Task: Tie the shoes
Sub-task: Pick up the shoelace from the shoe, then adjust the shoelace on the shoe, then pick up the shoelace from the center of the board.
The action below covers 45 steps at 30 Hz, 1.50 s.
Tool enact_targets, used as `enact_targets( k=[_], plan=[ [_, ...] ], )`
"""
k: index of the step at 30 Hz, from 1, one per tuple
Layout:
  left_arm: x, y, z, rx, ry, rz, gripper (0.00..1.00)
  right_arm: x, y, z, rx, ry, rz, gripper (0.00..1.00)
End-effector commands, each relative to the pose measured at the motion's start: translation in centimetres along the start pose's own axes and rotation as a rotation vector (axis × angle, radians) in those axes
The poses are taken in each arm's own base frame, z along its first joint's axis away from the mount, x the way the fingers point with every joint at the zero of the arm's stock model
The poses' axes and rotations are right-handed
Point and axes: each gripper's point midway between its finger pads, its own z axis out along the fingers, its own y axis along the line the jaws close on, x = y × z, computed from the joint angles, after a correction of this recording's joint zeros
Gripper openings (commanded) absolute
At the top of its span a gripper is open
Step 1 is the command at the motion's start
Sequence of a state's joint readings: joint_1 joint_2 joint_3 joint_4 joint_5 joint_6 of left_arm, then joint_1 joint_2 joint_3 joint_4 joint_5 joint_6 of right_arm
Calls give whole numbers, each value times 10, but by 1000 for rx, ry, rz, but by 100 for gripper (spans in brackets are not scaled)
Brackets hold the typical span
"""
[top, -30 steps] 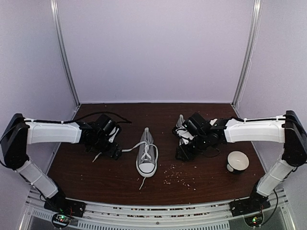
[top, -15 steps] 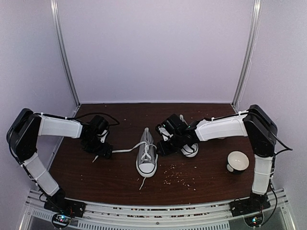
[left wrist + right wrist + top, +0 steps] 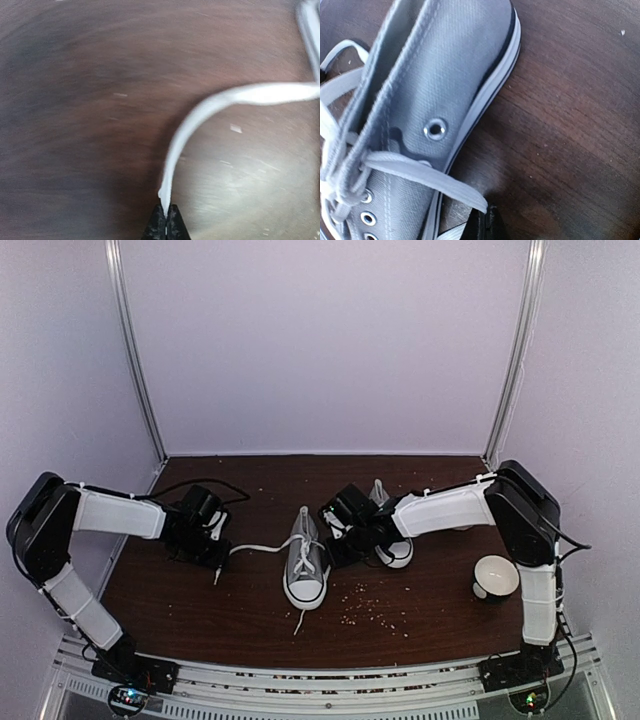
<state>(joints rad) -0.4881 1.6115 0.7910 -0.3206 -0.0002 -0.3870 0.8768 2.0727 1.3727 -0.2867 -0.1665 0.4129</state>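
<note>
One grey shoe (image 3: 306,568) with a white toe cap lies mid-table, toe toward the near edge. The other shoe (image 3: 393,543) lies just to its right, partly hidden behind my right arm. My left gripper (image 3: 221,556) sits left of the middle shoe, shut on its white lace (image 3: 262,550), which runs slack to the shoe. In the left wrist view the lace (image 3: 200,112) curves up out of the shut gripper (image 3: 166,218). My right gripper (image 3: 336,543) is against the middle shoe's right side. In the right wrist view it (image 3: 487,220) pinches the other lace (image 3: 430,175) beside the shoe (image 3: 445,75).
A white cup (image 3: 495,577) stands at the right near my right arm's base. Small crumbs (image 3: 370,610) are scattered on the dark wooden table (image 3: 200,615) in front of the shoes. White walls close in the back and sides.
My right arm swung left from the second shoe to the middle shoe's right side. Both grippers closed on laces. The left gripper came down to its lace.
</note>
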Motion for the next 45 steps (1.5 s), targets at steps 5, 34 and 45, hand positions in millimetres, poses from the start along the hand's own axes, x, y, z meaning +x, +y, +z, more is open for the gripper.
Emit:
enact_targets(
  k=[5,34,45],
  plan=[
    [10,-98,-18,208,-26,155,0,-2,0,-48,105,-42,-100,0],
    [13,-126,0,101,44,316,0,-18,-36,-114,295,-114,-177,51],
    [18,-110,-14,67,12,286,0,63,31,-77,76,53,-269,65]
  ],
)
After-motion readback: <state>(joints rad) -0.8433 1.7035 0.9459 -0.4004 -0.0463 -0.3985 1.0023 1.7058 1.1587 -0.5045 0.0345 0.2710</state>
